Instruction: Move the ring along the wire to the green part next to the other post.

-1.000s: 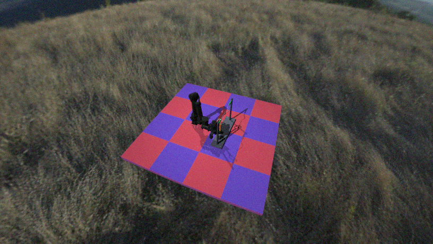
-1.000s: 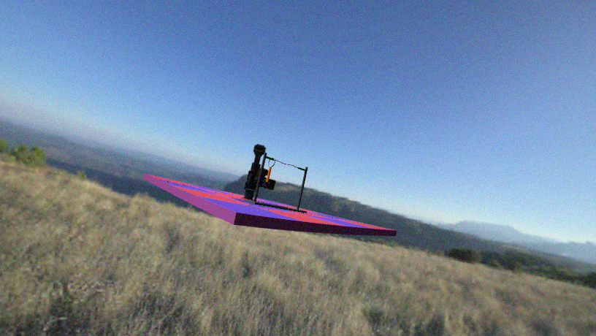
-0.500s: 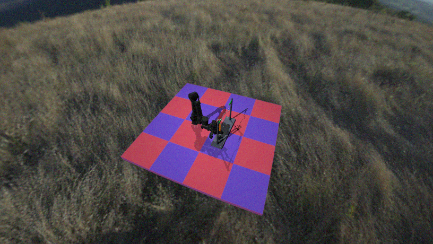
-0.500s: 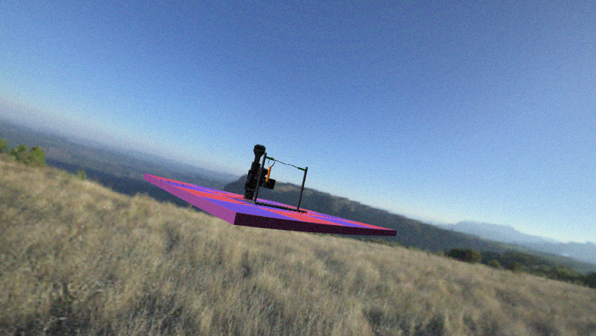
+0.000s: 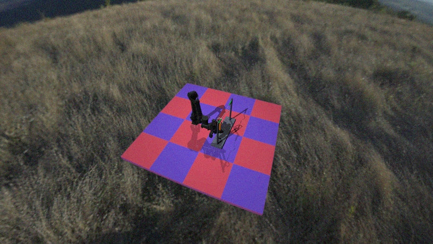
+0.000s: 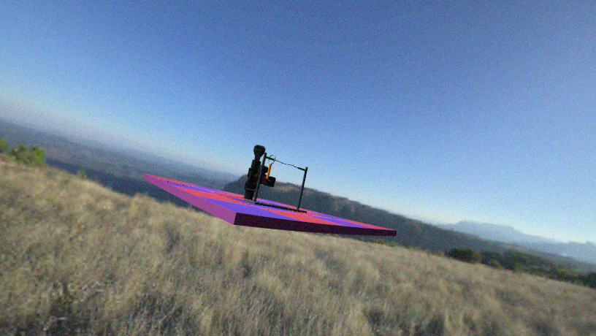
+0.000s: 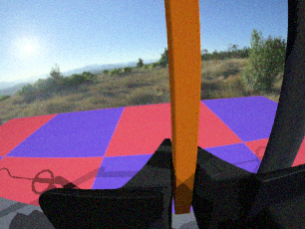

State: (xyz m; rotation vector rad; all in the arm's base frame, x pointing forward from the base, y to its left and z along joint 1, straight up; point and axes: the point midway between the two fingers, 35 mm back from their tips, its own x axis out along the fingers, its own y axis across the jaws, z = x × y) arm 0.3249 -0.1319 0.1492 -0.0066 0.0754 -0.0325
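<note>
Gripping the orange handle (image 7: 181, 82) low down, the pincer (image 7: 181, 181) is clamped on it from both sides.
Handle stands near upright between the black fingers; its ring (image 5: 219, 120) sits at the top, beside the near post (image 5: 217, 133) in the top view; whether the wire passes through it is too small to tell; far post (image 5: 230, 109) stands well apart on the grey base (image 5: 227, 128); checkered worktop (image 5: 170, 163) lies beneath.

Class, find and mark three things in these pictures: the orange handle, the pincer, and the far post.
Handle (image 7: 181, 82): wrist view, middle of the orange bar.
Pincer (image 7: 183, 181): wrist view, between the fingertips, shut on the handle.
Far post (image 6: 302, 188): exterior view, mid-height on the dark upright.
</note>
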